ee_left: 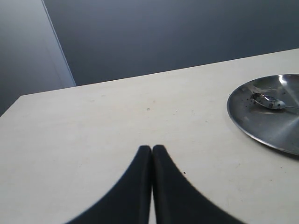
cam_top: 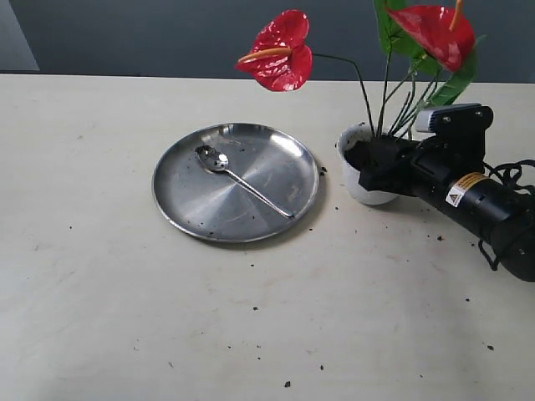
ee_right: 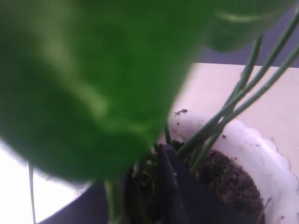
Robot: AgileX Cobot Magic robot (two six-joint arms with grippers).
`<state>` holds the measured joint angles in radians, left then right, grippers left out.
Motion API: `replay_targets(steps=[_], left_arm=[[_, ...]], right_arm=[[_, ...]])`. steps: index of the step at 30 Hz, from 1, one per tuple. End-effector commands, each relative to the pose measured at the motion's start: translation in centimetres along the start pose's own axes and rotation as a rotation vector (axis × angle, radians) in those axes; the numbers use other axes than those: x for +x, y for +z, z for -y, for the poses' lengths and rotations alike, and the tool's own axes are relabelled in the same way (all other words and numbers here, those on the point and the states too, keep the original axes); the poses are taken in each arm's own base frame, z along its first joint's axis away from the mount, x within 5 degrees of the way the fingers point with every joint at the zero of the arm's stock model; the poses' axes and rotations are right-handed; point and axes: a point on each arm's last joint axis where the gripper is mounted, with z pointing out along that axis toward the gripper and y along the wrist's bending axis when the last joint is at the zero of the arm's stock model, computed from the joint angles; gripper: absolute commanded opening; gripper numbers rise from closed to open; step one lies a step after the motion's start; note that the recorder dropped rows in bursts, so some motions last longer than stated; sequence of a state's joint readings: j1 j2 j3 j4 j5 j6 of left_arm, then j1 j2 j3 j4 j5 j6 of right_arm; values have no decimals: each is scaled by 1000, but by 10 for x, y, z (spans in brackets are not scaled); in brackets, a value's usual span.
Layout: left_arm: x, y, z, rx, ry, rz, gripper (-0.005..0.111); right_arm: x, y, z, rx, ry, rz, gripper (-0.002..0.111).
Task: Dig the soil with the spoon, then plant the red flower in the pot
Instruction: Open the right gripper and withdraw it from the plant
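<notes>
The red flower [cam_top: 280,52] stands upright with its thin green stems [ee_right: 243,98] set into the soil [ee_right: 229,182] of the white pot [cam_top: 355,180] [ee_right: 261,154]. My right gripper [cam_top: 372,163] [ee_right: 145,172] reaches over the pot's rim, with a black finger on either side of the stem base. A blurred green leaf hides much of that view, so the grip is unclear. The spoon [cam_top: 226,167] [ee_left: 273,102] lies on the steel plate [cam_top: 251,209]. My left gripper [ee_left: 152,149] hovers over bare table left of the plate, shut and empty.
The round steel plate [ee_left: 261,126] sits mid-table, just left of the pot, with crumbs of soil on it. Loose soil specks [cam_top: 322,366] dot the table near the front and around the pot. The right arm [cam_top: 476,200] lies low along the table's right side.
</notes>
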<state>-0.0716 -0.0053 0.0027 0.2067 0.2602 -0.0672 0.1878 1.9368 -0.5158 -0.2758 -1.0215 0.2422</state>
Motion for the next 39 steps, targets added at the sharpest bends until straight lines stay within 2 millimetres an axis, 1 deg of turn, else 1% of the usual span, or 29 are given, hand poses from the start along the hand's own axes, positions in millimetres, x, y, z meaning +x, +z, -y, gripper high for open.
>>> replay_targets(steps=[1, 9, 18, 21, 29, 31, 34, 36, 38, 39], left_arm=[[-1, 0, 0, 4, -4, 5, 2], [-1, 0, 0, 4, -4, 5, 2], [-1, 0, 0, 4, -4, 5, 2], [-1, 0, 0, 4, -4, 5, 2], [-1, 0, 0, 4, -4, 5, 2], [-1, 0, 0, 4, -4, 5, 2], [-1, 0, 0, 4, -4, 5, 2], [-1, 0, 0, 4, -4, 5, 2], [-1, 0, 0, 4, -4, 5, 2], [-1, 0, 0, 4, -4, 5, 2]], right_arm=[[43, -8, 12, 112, 46, -335, 27], [23, -12, 9, 111, 34, -282, 27], [-15, -22, -1, 61, -14, -143, 27], [-25, -26, -2, 59, -22, -109, 27], [-32, -30, -3, 66, -27, -104, 27], [-36, -33, -4, 68, -30, -93, 27], [-49, -40, -6, 76, -35, -57, 27], [-61, -50, -8, 97, -29, -29, 19], [-73, -65, -9, 132, -19, -37, 0], [-76, -71, -10, 148, -7, -61, 0]])
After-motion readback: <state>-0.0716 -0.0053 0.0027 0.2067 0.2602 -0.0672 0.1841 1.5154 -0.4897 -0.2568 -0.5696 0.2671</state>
